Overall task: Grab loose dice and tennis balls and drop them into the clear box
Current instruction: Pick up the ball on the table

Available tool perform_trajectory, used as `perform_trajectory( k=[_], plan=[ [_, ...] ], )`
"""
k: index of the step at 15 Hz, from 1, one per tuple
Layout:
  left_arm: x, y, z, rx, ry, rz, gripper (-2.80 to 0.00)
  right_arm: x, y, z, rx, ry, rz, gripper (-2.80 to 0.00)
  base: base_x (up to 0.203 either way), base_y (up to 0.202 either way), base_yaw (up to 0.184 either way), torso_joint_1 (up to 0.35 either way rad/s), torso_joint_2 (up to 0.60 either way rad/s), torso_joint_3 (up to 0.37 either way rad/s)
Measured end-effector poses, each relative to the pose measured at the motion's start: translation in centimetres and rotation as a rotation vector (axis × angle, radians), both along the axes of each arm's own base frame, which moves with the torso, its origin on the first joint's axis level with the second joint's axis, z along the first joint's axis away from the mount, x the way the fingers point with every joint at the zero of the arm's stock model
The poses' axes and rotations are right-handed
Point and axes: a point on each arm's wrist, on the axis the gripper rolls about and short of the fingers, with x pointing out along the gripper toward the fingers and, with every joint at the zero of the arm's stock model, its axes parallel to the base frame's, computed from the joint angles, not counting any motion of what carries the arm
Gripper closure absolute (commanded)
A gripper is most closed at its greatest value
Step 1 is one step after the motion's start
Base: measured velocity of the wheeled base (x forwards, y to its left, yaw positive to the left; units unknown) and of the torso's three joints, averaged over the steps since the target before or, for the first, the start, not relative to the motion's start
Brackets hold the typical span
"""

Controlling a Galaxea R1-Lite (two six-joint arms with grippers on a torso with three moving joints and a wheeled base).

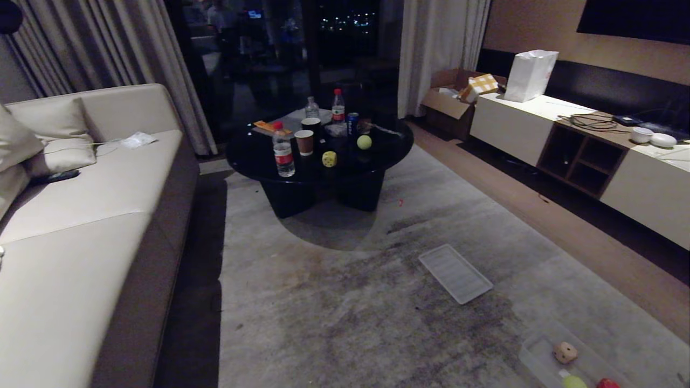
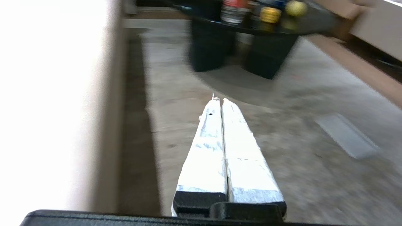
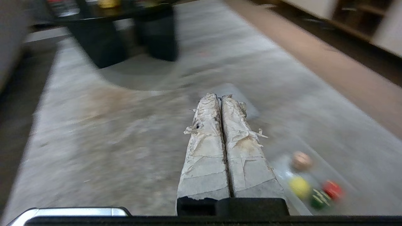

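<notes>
A pale yellow die (image 1: pixel 329 159) and a tennis ball (image 1: pixel 364 141) sit on the round black table (image 1: pixel 253 156) ahead. On the rug at the lower right stands the clear box (image 1: pixel 533 357), holding a beige die (image 1: pixel 565 352) and a second tennis ball (image 1: pixel 574 382). Neither arm shows in the head view. My left gripper (image 2: pixel 220 99) is shut and empty above the rug beside the sofa, with the yellow die (image 2: pixel 270 14) and ball (image 2: pixel 295 8) far ahead. Also shut and empty, my right gripper (image 3: pixel 219 96) hangs just left of the clear box (image 3: pixel 284 174).
A flat ribbed clear lid (image 1: pixel 455 272) lies on the rug between table and box. Bottles, cups and a can crowd the table. A beige sofa (image 1: pixel 81 226) runs along the left and a low cabinet (image 1: pixel 582 151) along the right. Red (image 3: pixel 333 189) and green (image 3: pixel 318 199) items lie in the box.
</notes>
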Motion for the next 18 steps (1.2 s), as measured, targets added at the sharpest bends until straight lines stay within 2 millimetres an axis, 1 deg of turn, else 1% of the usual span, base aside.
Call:
perform_trajectory(
  k=[3,13,15,18],
  plan=[
    [0.0,0.0,-0.01,0.0,0.001,0.0,0.0,0.0,0.0,0.0,-0.002,0.0,0.001,0.0,0.0,-0.005,0.125,0.002,0.0,0.002],
    [0.0,0.0,0.02,-0.002,-0.002,0.0,0.0,0.0,0.0,0.0,-0.002,0.0,0.001,0.0,0.0,0.0,0.0,0.0,0.0,0.0],
    [0.0,0.0,0.02,-0.003,-0.002,0.0,0.0,0.0,0.0,0.0,-0.002,0.0,0.001,0.0,0.102,0.0,-0.003,0.007,0.0,-0.002],
    [0.0,0.0,0.01,0.002,-0.001,0.0,0.0,0.0,0.0,0.0,-0.002,0.0,0.001,0.0,0.185,0.0,0.0,0.004,0.0,0.001]
  ],
)
